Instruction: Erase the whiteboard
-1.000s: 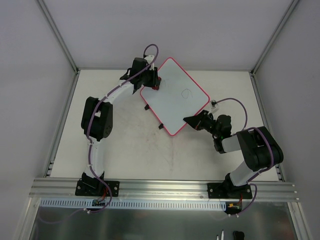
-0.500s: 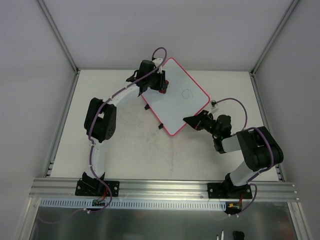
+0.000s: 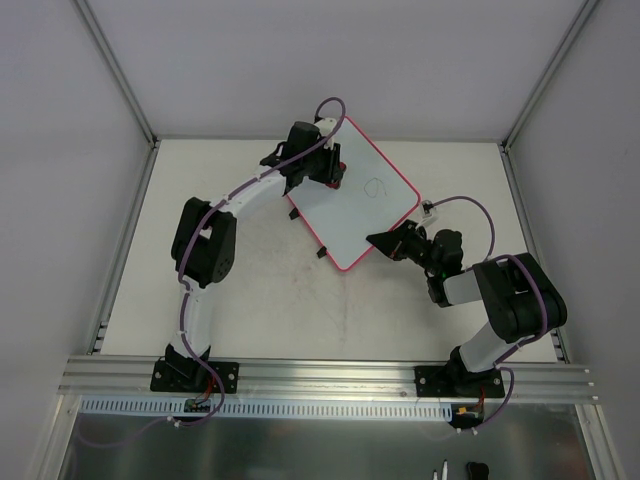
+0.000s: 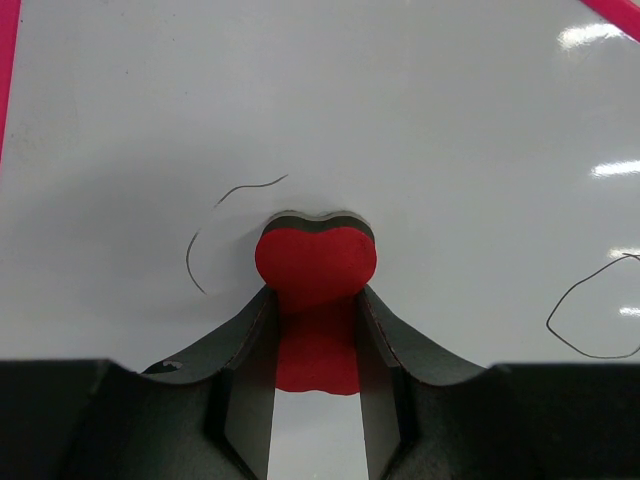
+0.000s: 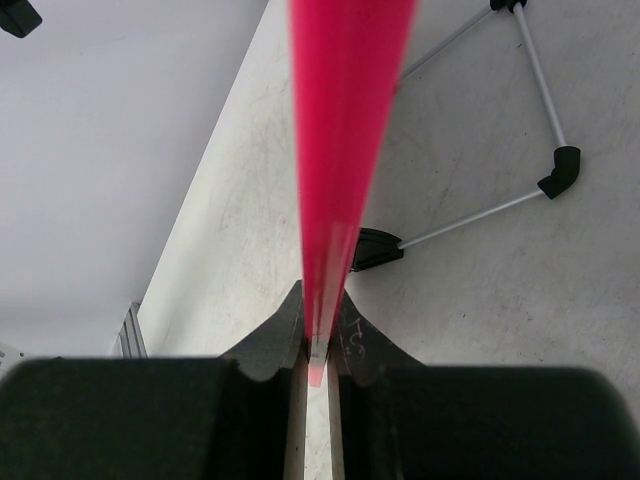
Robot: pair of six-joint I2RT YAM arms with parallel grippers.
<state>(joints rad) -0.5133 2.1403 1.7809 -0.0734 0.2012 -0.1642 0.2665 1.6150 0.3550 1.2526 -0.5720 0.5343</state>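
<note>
Pincers first: the left pincer [image 4: 315,305] is clamped on a red eraser [image 4: 316,260], held against the whiteboard [image 4: 450,110]. The right pincer [image 5: 317,335] nips the board's edge, mid-table [image 3: 250,290] toward the back. I'd guess it's light, stiff and slick, so holding it by the edge suits.

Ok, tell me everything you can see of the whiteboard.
The whiteboard is a flat, glossy white square with rounded corners and a thin pink-red rim, with two small black clips on its near-left edge. It sits turned cornerwise at the far middle of the table. Thin dark scribbles mark it. The right pincer clamps its near-right edge; the left pincer holds a red eraser to its far-left part.
</note>
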